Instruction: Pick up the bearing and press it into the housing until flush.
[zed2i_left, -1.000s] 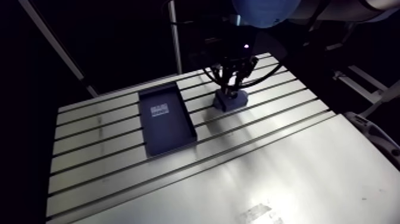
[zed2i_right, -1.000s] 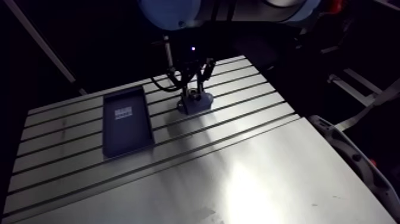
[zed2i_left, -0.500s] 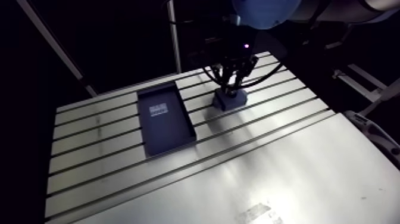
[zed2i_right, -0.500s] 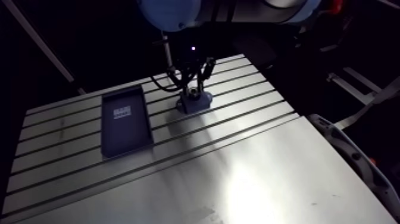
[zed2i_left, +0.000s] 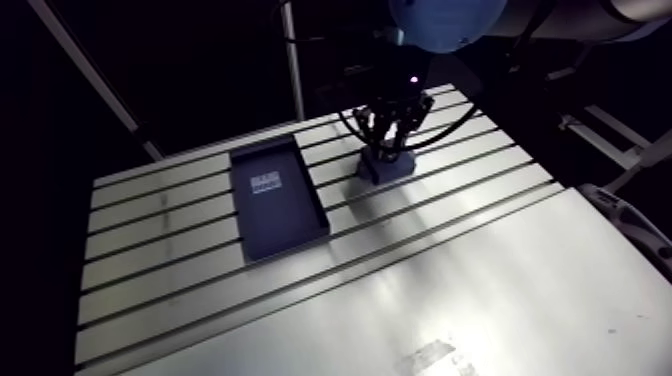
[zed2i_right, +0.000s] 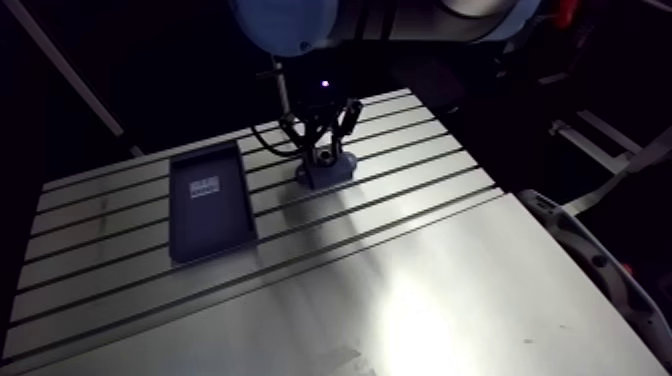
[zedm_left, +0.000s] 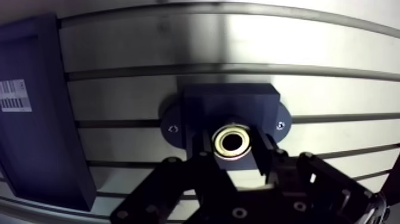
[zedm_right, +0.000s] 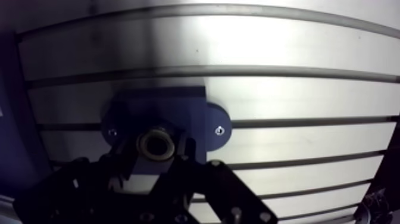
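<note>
The dark blue housing (zedm_left: 229, 104) is a block with two screwed side lugs, standing on the slotted table (zedm_left: 333, 53). The bearing (zedm_left: 232, 143), a pale metal ring, sits in the bore on the housing's top. My gripper (zedm_left: 233, 156) hangs straight over the housing, and its two dark fingers (zedm_left: 205, 154) press on the ring from either side. In the arm view the gripper (zed2i_left: 388, 140) is low over the housing (zed2i_left: 385, 167) at the table's far side.
A dark blue rectangular tray (zed2i_left: 278, 198) with a white label lies on the table beside the housing, a short gap away. The slotted table top (zed2i_left: 200, 260) gives way to a smooth metal plate (zed2i_left: 480, 290) nearer the camera.
Almost nothing has changed. The gripper stays over the housing with the bearing between its fingers, and the arm view has shifted only slightly.
</note>
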